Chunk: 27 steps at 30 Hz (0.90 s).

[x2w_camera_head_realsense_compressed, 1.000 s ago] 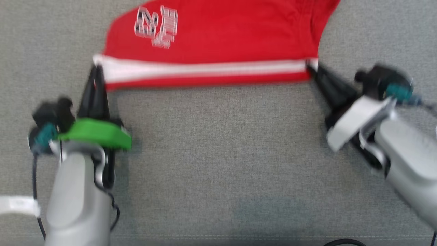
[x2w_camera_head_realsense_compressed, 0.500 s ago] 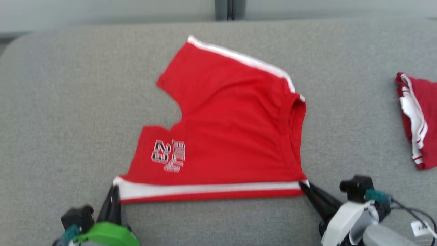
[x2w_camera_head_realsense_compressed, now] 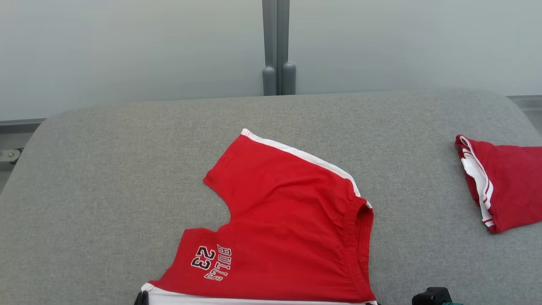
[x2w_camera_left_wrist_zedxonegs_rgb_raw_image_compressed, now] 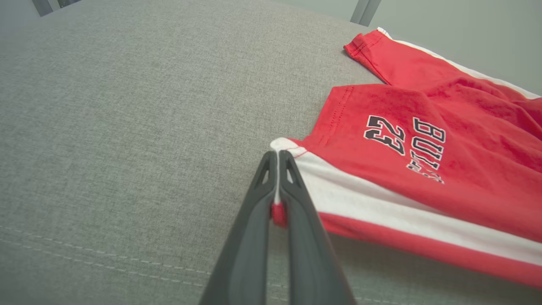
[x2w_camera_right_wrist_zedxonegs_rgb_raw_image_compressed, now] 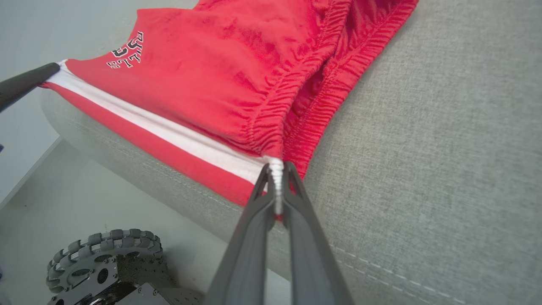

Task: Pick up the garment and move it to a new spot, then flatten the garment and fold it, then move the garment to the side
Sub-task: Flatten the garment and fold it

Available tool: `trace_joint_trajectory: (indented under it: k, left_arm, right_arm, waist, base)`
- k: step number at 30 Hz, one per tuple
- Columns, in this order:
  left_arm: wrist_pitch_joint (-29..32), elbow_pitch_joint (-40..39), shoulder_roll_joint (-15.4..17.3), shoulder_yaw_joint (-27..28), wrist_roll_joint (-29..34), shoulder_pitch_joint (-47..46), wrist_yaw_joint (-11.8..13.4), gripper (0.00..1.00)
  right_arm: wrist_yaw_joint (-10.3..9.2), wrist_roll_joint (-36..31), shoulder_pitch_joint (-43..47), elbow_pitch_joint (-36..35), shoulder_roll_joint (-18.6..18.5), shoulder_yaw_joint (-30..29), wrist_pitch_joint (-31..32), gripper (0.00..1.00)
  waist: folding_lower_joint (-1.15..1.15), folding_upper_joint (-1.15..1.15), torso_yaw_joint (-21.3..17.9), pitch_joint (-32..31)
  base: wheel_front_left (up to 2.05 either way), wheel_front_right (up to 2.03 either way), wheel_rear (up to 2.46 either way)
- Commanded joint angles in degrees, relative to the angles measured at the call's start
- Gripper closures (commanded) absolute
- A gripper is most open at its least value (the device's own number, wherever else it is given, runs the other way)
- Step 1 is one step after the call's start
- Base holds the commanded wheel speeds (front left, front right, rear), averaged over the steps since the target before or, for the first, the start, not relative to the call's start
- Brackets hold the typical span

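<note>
While the left gripper [x2w_camera_left_wrist_zedxonegs_rgb_raw_image_compressed: 277, 157] and right gripper [x2w_camera_right_wrist_zedxonegs_rgb_raw_image_compressed: 277, 169] each clamp a near corner of the red shorts [x2w_camera_head_realsense_compressed: 292, 237], their striped side lies along the tabletop's [x2w_camera_head_realsense_compressed: 106, 169] near edge. Bare grey spreads left and far, with another red garment [x2w_camera_head_realsense_compressed: 508, 186] at the right.

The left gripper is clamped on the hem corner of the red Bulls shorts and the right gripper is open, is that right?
No, the right gripper is not open: it is shut on the waistband corner of the red Bulls shorts, as the right wrist view shows. The left gripper is clamped on the hem corner, as you said.
</note>
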Motion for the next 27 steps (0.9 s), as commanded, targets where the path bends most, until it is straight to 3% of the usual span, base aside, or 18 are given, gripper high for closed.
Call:
trace_joint_trajectory:
  k: [1,11,27]
  left_arm:
    - [-0.2,-0.6,0.8,0.7,-0.2,1.1,0.3,1.0]
    - [-0.2,-6.7,1.7,-2.1,1.4,-8.1,0.2,1.0]
    - [-0.2,10.5,3.8,-6.2,8.6,-41.0,0.8,1.0]
  right_arm:
    - [-0.22,0.1,0.8,-0.2,-1.0,0.0,-0.1,1.0]
    - [-0.18,2.4,-3.6,-5.3,0.1,-6.3,-0.1,1.0]
    - [-0.17,3.5,-20.6,0.0,7.6,-15.4,-0.1,1.0]
  waist:
    - [0.01,0.0,-0.2,-1.1]
    - [0.01,0.0,-1.3,3.2]
    - [0.01,0.0,-8.5,21.9]
  base:
    - [0.0,0.0,0.0]
    - [0.0,0.0,0.0]
    - [0.0,0.0,0.0]
